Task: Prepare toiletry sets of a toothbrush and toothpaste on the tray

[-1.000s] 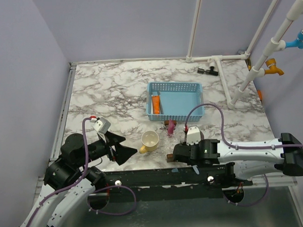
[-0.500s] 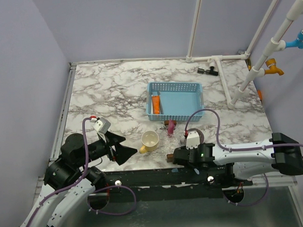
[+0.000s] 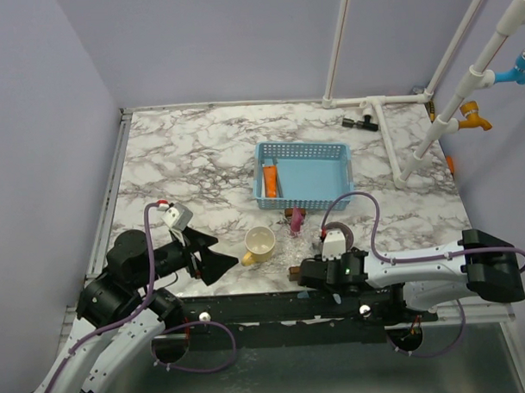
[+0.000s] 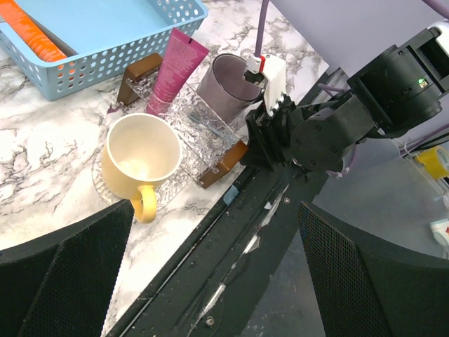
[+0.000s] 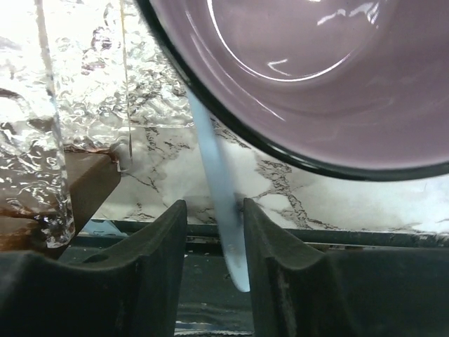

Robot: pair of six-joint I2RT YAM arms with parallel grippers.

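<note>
In the right wrist view a pale blue toothbrush handle (image 5: pixel 217 189) comes down from under the rim of a purple cup (image 5: pixel 316 77) into the gap of my right gripper (image 5: pixel 212 207). The jaws are open, with the handle lying near the right finger and space on its left. The clear textured tray (image 4: pixel 200 130) with brown end handles stands at the table's near edge. A pink toothpaste tube (image 4: pixel 175 67) leans on its far side. My right gripper (image 3: pixel 306 271) is low at that edge. My left gripper (image 3: pixel 220 265) hangs wide open, left of the yellow mug (image 3: pixel 261 242).
A blue basket (image 3: pixel 302 147) behind the tray holds an orange tube (image 3: pixel 270 181). The yellow mug (image 4: pixel 140 154) sits by the tray's left end. White pipes (image 3: pixel 390 132) run along the back right. The table's black front rail (image 4: pixel 231 232) lies under both grippers.
The right arm has come down a little at the near edge. Its jaws now stand wider round the toothbrush handle. The left arm has not moved.
</note>
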